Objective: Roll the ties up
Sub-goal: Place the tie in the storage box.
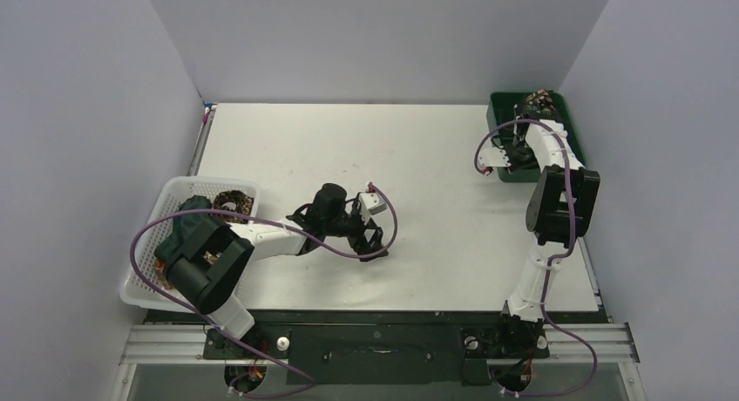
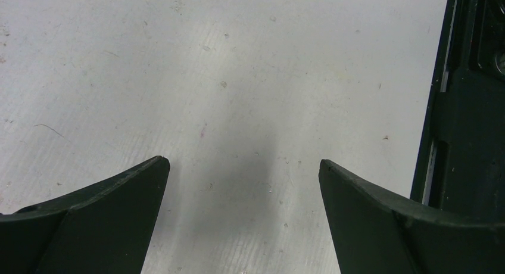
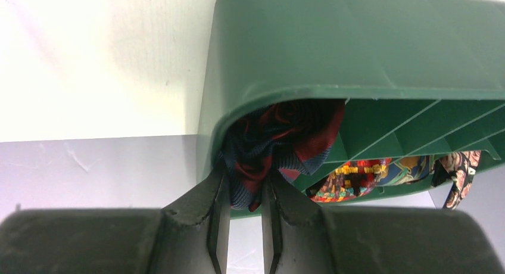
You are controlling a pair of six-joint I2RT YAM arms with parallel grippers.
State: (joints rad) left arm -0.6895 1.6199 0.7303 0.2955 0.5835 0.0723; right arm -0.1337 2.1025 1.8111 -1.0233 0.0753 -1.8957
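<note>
My right gripper [image 3: 245,181] is shut on the bunched navy tie with red stripes [image 3: 286,140], which sits in the corner compartment of the green tray [image 3: 357,41]. A multicoloured tie [image 3: 351,178] lies in the compartment beside it, and a patterned tie end [image 3: 461,167] hangs further right. In the top view this gripper [image 1: 521,152] is down in the tray [image 1: 501,109] at the far right. My left gripper [image 2: 244,164] is open and empty just above bare table; in the top view it [image 1: 370,231] is at mid table. A brown-gold tie [image 1: 232,200] and a dark green tie [image 1: 195,207] lie in the white basket.
The white mesh basket [image 1: 144,283] stands at the near left beside the left arm. A rolled patterned tie [image 1: 540,98] sits at the tray's far end. White walls enclose the table on three sides. The table's black front rail [image 2: 464,137] shows in the left wrist view.
</note>
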